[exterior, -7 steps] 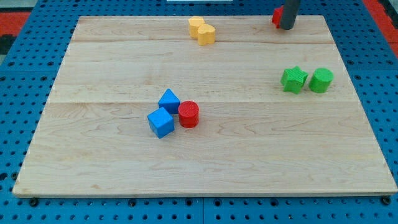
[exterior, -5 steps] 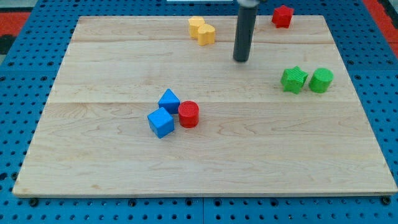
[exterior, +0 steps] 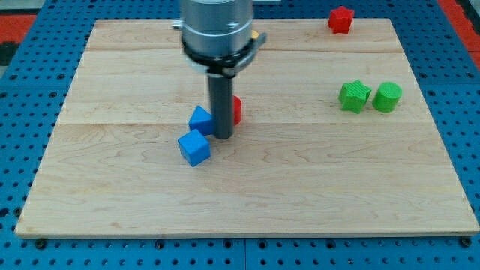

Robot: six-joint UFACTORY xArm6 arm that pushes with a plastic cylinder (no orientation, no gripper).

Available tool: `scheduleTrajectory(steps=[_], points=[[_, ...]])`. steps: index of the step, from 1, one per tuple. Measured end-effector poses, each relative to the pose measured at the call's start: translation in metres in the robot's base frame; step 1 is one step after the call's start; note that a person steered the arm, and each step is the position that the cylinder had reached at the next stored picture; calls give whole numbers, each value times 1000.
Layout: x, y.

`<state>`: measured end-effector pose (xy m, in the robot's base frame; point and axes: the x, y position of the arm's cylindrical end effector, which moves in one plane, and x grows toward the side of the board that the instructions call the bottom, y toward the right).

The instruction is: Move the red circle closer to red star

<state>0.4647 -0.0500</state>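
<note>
Beside upper blue triangle (exterior: pixel 201 120), my tip (exterior: pixel 223 136) arrived from top; red circle (exterior: pixel 236 109) nudged upward; no pincer shows.

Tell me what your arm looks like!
My arm ends in a fat silvery-grey cylinder with a black band round its bottom. A straight, dark grey rod sticks down from it, smooth and round. My tip is its blunt lower end. No cables or markings show.

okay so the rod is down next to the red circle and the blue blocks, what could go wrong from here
My tip sits right beside the two blue blocks, so a sideways drift could drag one along. The red circle block is mostly hidden behind the rod; an off-centre push could let it slip aside rather than head for the red star block at the view's top right. The green star block lies near that path.
</note>
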Motion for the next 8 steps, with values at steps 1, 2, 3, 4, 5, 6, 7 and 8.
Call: scheduleTrajectory(steps=[1,2,3,4,5,6,7,8], points=[[-34,18],[-51,89],[-54,101],[-122,102],[-158,138],[-152,90],[-174,92],[-177,174]])
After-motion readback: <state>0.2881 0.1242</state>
